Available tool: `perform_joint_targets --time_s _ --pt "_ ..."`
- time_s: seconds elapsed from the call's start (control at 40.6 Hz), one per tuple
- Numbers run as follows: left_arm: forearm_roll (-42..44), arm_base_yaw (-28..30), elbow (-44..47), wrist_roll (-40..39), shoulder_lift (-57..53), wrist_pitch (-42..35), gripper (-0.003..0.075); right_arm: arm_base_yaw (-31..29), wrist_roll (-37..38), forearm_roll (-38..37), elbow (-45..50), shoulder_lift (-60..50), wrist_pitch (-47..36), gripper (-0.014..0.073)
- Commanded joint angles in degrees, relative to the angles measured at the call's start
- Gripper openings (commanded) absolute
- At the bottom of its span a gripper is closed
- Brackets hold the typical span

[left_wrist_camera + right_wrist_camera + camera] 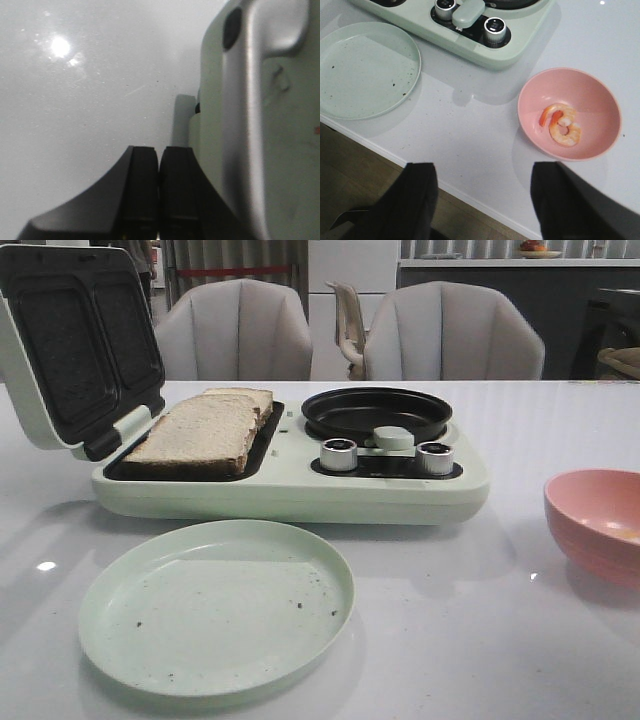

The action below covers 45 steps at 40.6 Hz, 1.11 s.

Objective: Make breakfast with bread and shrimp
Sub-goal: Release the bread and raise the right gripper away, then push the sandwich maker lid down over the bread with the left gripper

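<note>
Two slices of bread lie overlapping on the dark sandwich plate of the pale green breakfast maker, its lid open at the left. The shrimp lie in a pink bowl, which shows at the right edge of the front view. My right gripper is open and empty, above the table's front edge, near the bowl. My left gripper is nearly shut, close beside the appliance's green side. Neither gripper shows in the front view.
A pale green plate with crumbs lies in front of the breakfast maker; it also shows in the right wrist view. A round black pan and two knobs sit on the appliance's right half. Chairs stand behind the table.
</note>
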Motion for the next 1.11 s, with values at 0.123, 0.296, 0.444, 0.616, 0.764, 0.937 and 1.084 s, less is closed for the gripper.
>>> perform_joint_targets --time_s 0.123,0.296,0.444,0.616,0.764,0.937,1.084 --pt "-4.0 -3.8 -2.2 0.8 -3.1 -1.0 0.0109 -0.2 0.0 -0.4 -1.6 0.0 -3.5 0.0515" --pt "-5.1 -6.5 -2.2 0.9 -3.1 0.3 0.0109 -0.2 0.0 -0.4 -1.6 0.0 -3.5 0.0515" --pt "-7.5 -8.5 -2.2 2.2 -3.1 0.4 0.0109 -0.2 0.0 -0.4 -1.6 0.0 -3.5 0.0515" --pt "-8.4 -10.8 -2.2 3.8 -3.1 0.6 0.0109 -0.2 0.0 -0.4 -1.6 0.0 -3.5 0.0515" --pt "-8.5 -11.5 -2.2 3.8 -3.1 0.6 0.0109 -0.2 0.0 -0.4 -1.6 0.0 -3.5 0.0515" --pt "-8.6 -11.5 -2.2 3.8 -3.1 0.8 0.0109 -0.2 0.0 -0.4 -1.6 0.0 -3.5 0.0515" --pt "-8.6 -11.5 -2.2 3.8 -3.1 1.1 0.0109 -0.2 0.0 -0.4 -1.6 0.0 -3.5 0.0515"
